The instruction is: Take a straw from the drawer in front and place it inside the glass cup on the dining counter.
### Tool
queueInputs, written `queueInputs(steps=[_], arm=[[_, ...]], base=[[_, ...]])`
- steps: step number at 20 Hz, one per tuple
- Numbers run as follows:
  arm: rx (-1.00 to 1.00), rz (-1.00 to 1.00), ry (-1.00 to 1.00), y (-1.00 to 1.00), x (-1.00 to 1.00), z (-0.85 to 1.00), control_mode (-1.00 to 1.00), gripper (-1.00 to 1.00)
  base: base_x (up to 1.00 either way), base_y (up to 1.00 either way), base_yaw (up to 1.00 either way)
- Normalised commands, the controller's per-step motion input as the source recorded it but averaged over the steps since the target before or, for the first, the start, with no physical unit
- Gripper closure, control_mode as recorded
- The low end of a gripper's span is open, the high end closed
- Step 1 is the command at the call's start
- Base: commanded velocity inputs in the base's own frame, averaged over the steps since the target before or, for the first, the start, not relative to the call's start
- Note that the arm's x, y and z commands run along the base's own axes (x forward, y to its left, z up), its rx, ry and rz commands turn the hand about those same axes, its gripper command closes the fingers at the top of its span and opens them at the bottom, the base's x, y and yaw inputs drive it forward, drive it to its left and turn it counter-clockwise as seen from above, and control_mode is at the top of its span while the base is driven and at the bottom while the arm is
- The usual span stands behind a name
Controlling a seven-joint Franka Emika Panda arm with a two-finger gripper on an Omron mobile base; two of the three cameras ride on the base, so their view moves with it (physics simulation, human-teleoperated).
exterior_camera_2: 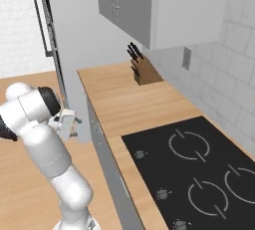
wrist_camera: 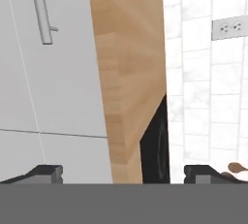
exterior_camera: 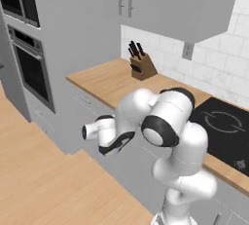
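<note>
The white arm folds low in front of the grey cabinet run, and its hand (wrist_camera: pixel 123 172) is released, the two dark finger tips (wrist_camera: pixel 46 172) standing wide apart with nothing between them. In the hand view it faces a light grey flat drawer front (wrist_camera: pixel 53 87) with a slim silver bar handle (wrist_camera: pixel 42 9), closed flush with its neighbours, just beside the edge of the light-wood bench (wrist_camera: pixel 128 68); a thin seam crosses the grey panel lower down. In the left base view the hand (exterior_camera: pixel 91 131) hangs near the drawers under that bench (exterior_camera: pixel 109 80), apart from them. On the bench top a wooden knife block with black-handled knives (exterior_camera: pixel 142 65) stands against the white tiled wall, and a black glass cooktop (exterior_camera_2: pixel 199 174) with ring markings and small knobs lies inset further along. A grey wall socket (exterior_camera_2: pixel 187 57) sits above it. A tall grey unit holds a dark built-in oven (exterior_camera: pixel 31 68)
</note>
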Motion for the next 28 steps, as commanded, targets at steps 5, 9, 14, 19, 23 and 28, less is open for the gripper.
queueInputs(steps=[5,9,14,19,23,28], arm=[[-0.03,-0.06,-0.08,-0.16,0.31,-0.41,-1.00,-1.00],[-0.02,-0.02,-0.13,-0.16,0.20,-0.40,-1.00,-1.00],[0.00,0.00,-0.15,-0.03,0.13,-0.34,-1.00,-1.00],[0.00,0.00,-0.18,0.00,0.27,-0.05,-1.00,-1.00],[0.00,0.00,-0.10,0.00,0.46,-0.04,-1.00,-1.00],[0.00,0.00,-0.01,-0.03,0.47,-0.13,-1.00,-1.00]], base=[[0.00,0.00,0.00],[0.00,0.00,0.00],[0.00,0.00,0.00],[0.00,0.00,0.00],[0.00,0.00,0.00],[0.00,0.00,0.00]])
